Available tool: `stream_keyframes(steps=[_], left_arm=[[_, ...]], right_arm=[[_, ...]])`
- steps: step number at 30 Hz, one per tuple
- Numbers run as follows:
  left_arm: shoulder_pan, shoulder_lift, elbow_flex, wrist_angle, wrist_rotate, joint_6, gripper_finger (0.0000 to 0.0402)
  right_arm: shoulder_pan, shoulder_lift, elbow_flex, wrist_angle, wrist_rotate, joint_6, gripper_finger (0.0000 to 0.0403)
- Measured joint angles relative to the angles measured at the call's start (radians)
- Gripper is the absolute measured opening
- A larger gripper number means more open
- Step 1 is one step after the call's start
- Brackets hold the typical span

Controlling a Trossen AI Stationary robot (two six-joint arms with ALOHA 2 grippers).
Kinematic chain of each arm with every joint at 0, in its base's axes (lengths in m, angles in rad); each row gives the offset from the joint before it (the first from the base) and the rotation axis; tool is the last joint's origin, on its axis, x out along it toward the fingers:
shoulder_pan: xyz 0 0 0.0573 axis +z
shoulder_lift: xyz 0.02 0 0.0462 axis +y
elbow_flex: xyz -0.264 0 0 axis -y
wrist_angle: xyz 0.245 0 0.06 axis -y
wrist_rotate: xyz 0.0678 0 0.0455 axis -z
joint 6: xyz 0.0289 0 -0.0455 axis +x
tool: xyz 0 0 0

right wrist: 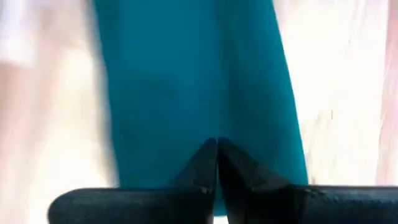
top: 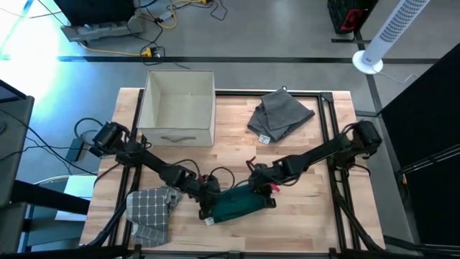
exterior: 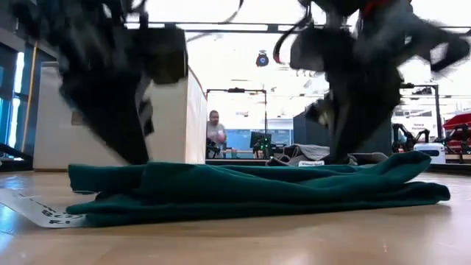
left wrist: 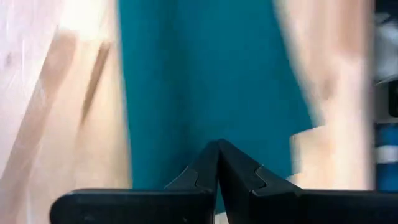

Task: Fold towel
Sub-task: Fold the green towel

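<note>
Teal towel [top: 237,206] flat on table, left gripper [top: 206,209] and right gripper [top: 260,188] pinched closed at its ends

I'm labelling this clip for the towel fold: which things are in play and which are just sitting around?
In play:
- green towel, lying folded on the table's front
- left gripper, shut at the towel's left end
- right gripper, shut at its back edge

Lying about:
- grey towel, back right
- checked cloth, front left
- open white box, back left
</note>
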Motion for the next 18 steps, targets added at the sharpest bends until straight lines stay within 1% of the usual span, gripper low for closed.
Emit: stream_keyframes(steps=[3, 5, 9, 11, 13, 15, 18], left_arm=[[0.001, -0.022, 0.000, -0.006, -0.059, 0.011, 0.0000], [0.003, -0.014, 0.000, -0.030, -0.084, 0.034, 0.0000], [0.022, 0.000, -0.001, -0.138, -0.080, 0.033, 0.0000], [0.029, -0.002, -0.001, -0.164, -0.060, 0.027, 0.0000], [0.032, -0.027, 0.001, -0.183, -0.038, 0.019, 0.0000], [0.034, -0.067, 0.015, -0.204, -0.029, 0.001, 0.0000], [0.032, -0.139, 0.048, -0.276, -0.050, -0.024, 0.0000]], right_arm=[[-0.002, -0.002, -0.004, -0.032, 0.044, 0.013, 0.0000], [-0.001, 0.017, -0.002, -0.025, 0.051, -0.004, 0.0000], [-0.024, 0.070, -0.003, -0.069, 0.049, -0.014, 0.0000], [-0.034, 0.069, -0.001, -0.082, 0.044, -0.012, 0.0000], [-0.039, 0.039, -0.003, -0.102, 0.032, -0.004, 0.0000], [-0.040, -0.024, -0.004, -0.113, 0.026, 0.001, 0.0000], [-0.041, -0.123, -0.002, -0.118, 0.024, 0.022, 0.0000]])
